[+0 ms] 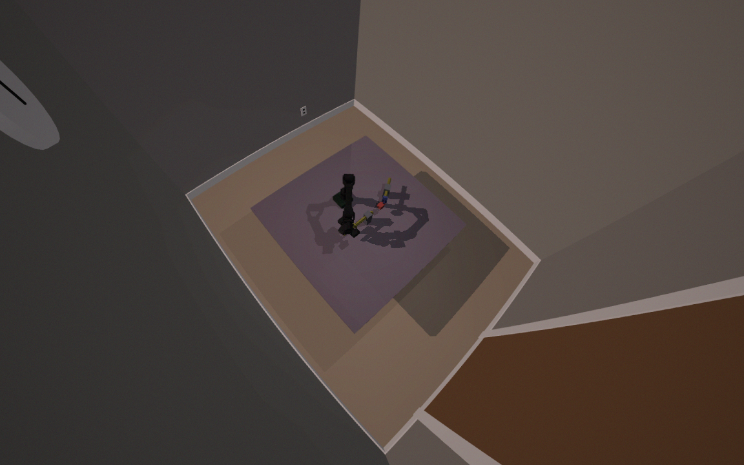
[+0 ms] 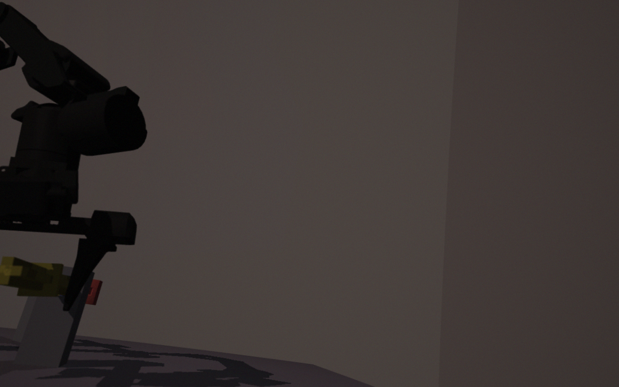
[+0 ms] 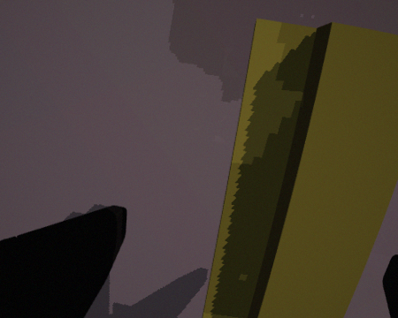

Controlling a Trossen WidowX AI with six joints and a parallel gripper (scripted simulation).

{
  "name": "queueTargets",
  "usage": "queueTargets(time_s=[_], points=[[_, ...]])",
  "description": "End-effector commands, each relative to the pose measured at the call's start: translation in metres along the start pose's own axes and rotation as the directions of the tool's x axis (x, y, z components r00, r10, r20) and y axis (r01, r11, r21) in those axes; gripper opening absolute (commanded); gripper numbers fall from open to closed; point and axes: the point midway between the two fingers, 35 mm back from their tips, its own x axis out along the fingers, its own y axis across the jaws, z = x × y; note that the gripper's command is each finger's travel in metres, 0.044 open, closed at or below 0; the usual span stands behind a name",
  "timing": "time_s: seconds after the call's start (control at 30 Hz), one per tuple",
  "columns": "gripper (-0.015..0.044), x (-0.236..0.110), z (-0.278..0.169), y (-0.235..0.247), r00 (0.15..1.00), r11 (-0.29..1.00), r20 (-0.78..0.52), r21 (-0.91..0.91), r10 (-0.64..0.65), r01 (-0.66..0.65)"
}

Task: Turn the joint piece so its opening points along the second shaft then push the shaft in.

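step: grasp yellow shaft [image 3: 317, 194] for the push | gripper [image 2: 20, 300]: spread, straddling shaft, pinching nothing | shaft in grey block [image 2: 44, 327], red joint piece [image 2: 93, 291] beyond, apart | advice: close squarely, push straight along the axis, no side load

Gripper [image 2: 20, 300] spread wide, straddling yellow shaft [image 2: 28, 278]; gap shows on both sides of shaft in wrist view, wider on left. Grey block [image 2: 44, 331] stands directly under shaft, blocking descent there. Red joint piece [image 2: 93, 291] just beyond one finger [image 2: 80, 274]. Right of block, room stands open above purple mat [image 1: 316, 271].
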Motion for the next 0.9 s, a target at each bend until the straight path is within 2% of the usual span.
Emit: queueTargets(time_s=[0.0, 0.27, 0.7, 0.77, 0.87], points=[[0.0309, 0.0010, 0.0008, 0.0001, 1.000, 1.000, 0.005, 0.005, 0.000, 0.000], [0.0102, 0.0010, 0.0008, 0.0001, 1.000, 1.000, 0.005, 0.005, 0.000, 0.000], [0.0102, 0.0010, 0.0008, 0.0001, 1.000, 1.000, 0.005, 0.005, 0.000, 0.000], [0.0067, 0.0010, 0.0008, 0.0001, 1.000, 1.000, 0.005, 0.005, 0.000, 0.000], [0.0067, 0.0010, 0.0008, 0.0001, 1.000, 1.000, 0.005, 0.005, 0.000, 0.000]])
